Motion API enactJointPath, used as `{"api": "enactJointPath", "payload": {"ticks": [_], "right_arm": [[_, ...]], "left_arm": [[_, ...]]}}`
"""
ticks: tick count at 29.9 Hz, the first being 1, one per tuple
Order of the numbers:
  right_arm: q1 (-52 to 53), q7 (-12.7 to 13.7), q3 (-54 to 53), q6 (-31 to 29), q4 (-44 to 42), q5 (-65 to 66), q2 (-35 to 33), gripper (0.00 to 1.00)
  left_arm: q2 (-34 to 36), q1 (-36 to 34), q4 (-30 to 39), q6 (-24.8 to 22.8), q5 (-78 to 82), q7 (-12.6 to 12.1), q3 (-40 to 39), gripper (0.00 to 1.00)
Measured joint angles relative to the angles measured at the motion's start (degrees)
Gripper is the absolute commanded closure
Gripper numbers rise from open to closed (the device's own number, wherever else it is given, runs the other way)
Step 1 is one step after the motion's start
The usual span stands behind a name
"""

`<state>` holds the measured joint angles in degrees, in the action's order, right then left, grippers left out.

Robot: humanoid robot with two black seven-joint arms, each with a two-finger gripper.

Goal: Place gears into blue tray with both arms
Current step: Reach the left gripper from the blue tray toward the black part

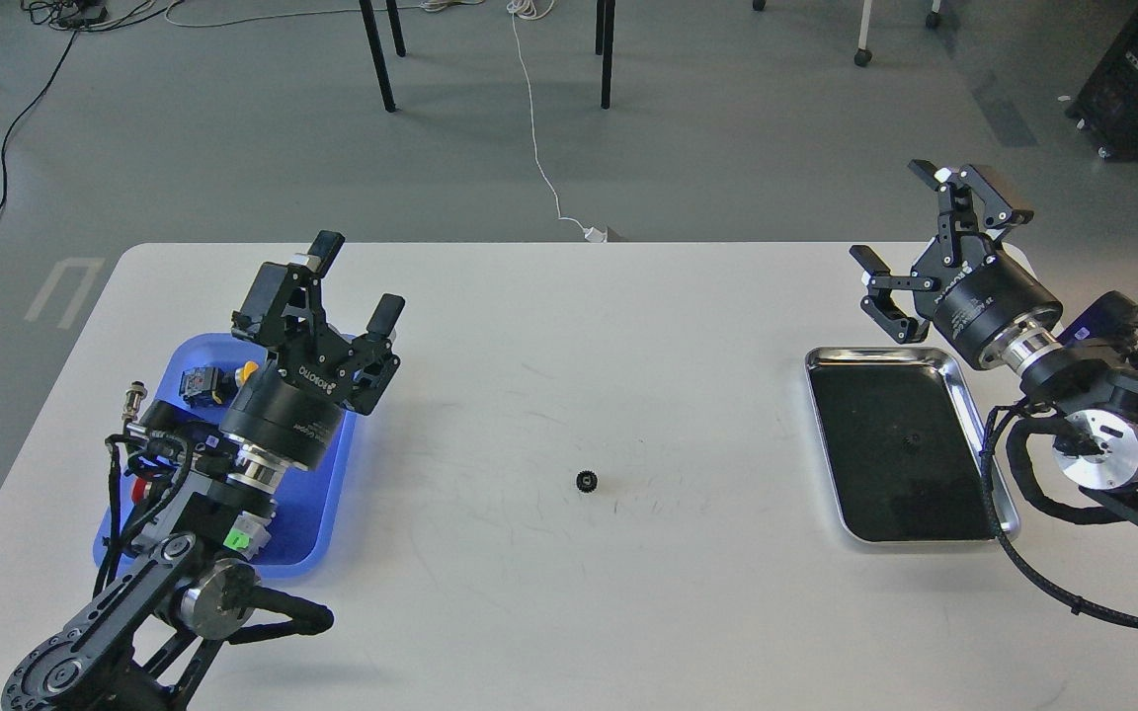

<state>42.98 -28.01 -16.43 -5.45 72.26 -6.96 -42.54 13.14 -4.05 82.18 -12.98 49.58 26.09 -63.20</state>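
One small black gear lies on the white table near its middle, apart from both arms. The blue tray sits at the left, largely covered by my left arm. My left gripper is open and empty, raised over the tray's far right corner, well left of the gear. My right gripper is open and empty too, held up above the far edge of the black tray. A faint gear shape shows on the black tray's mat.
Coloured push-button switches lie in the blue tray beside my left wrist. A green-labelled part sits at the tray's near end. Beyond the table, chair legs and a white cable are on the floor.
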Motion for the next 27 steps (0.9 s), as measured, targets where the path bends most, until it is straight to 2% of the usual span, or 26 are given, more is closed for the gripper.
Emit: {"api": "enactJointPath", "payload": {"ticks": [4, 7, 13, 18, 27], "right_arm": [[-0.29, 0.00, -0.19, -0.12, -0.85, 0.02, 0.43, 0.04], [-0.85, 0.02, -0.25, -1.03, -1.19, 0.02, 0.51, 0.04], [-1.63, 0.03, -0.49, -2.93, -2.03, -0.23, 0.74, 0.04], [-2.56, 0.03, -0.85, -4.15, -4.02, -0.25, 1.26, 0.04], [-3.97, 0.02, -0.90, -5.90, -5.02, -0.25, 1.32, 0.04]], "left_arm": [[0.54, -1.08, 1.79, -0.97, 4.56, 0.00, 0.20, 0.02], [1.87, -2.04, 3.62, -3.57, 9.90, 0.00, 0.90, 0.02], [4.74, -7.14, 5.66, -6.69, 21.21, 0.00, 6.35, 0.02], [7.32, -16.21, 5.81, -6.91, 29.79, 0.11, 13.02, 0.02], [12.65, -36.43, 3.11, -8.54, 50.21, 0.27, 33.71, 0.02]]}}
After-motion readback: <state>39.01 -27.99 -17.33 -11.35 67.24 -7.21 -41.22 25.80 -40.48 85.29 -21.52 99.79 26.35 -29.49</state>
